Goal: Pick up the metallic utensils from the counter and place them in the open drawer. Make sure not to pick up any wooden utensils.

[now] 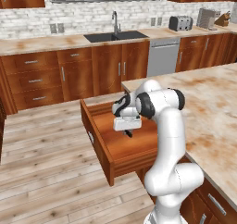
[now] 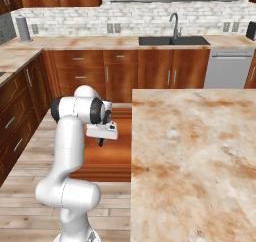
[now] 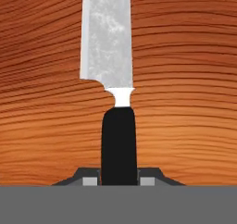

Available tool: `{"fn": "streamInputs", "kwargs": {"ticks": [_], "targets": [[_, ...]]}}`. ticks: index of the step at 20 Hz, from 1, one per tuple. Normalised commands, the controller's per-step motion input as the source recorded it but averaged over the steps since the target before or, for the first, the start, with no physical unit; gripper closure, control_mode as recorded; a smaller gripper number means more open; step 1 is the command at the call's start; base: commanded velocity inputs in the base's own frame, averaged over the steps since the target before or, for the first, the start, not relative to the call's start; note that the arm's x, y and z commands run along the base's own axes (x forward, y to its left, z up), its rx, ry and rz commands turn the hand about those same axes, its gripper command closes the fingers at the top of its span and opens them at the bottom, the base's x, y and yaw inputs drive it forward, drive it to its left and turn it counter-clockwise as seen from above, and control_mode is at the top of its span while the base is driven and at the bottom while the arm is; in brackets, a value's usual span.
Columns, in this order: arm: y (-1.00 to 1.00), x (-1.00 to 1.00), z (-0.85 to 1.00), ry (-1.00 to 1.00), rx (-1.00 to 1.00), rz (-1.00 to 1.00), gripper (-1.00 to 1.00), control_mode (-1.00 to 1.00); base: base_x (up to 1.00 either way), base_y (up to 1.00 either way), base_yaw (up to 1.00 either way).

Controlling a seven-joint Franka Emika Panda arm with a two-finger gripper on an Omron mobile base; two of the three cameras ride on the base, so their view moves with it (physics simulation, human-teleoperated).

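While over the drawer (image 1: 121, 146); jaws clamped on knife (image 3: 111, 70) handle | blade roughly level

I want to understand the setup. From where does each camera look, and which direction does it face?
Left base view: behind the arm's left, facing the drawer and sink wall; white arm at lower right.
Right base view: behind its right, facing the counter; arm at lower left.
Hand view: on the hand, looking past the knife onto the drawer floor; gripper tips below.
Both base views share the drawer and counter.

The open drawer (image 1: 125, 146) juts out left of the worktop (image 1: 208, 107). The claw (image 1: 128, 133) hangs over the drawer's inside, the knife (image 3: 111, 56) between its tips, above the drawer floor.
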Motion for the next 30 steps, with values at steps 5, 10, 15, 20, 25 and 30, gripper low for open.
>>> {"fn": "streamInputs", "kwargs": {"ticks": [5,10,15,20,25,30], "targets": [[-0.08,0.22,-0.3,0.03,0.0,0.0,1.0,-1.0,0.0,0.0,0.0],[0.0,0.17,-0.29,0.02,0.0,0.0,1.0,-1.0,0.0,0.0,0.0],[0.03,0.14,-0.28,0.02,0.0,0.0,1.0,-1.0,0.0,0.0,0.0],[0.09,0.01,-0.28,0.0,-0.03,0.0,-1.0,-1.0,0.0,0.0,0.0],[0.01,-0.17,0.17,-0.04,0.0,-0.06,-1.0,-1.0,0.0,0.0,0.0],[0.0,-0.34,0.68,-0.31,0.0,-0.13,-1.0,-1.0,0.0,0.0,0.0]]}}
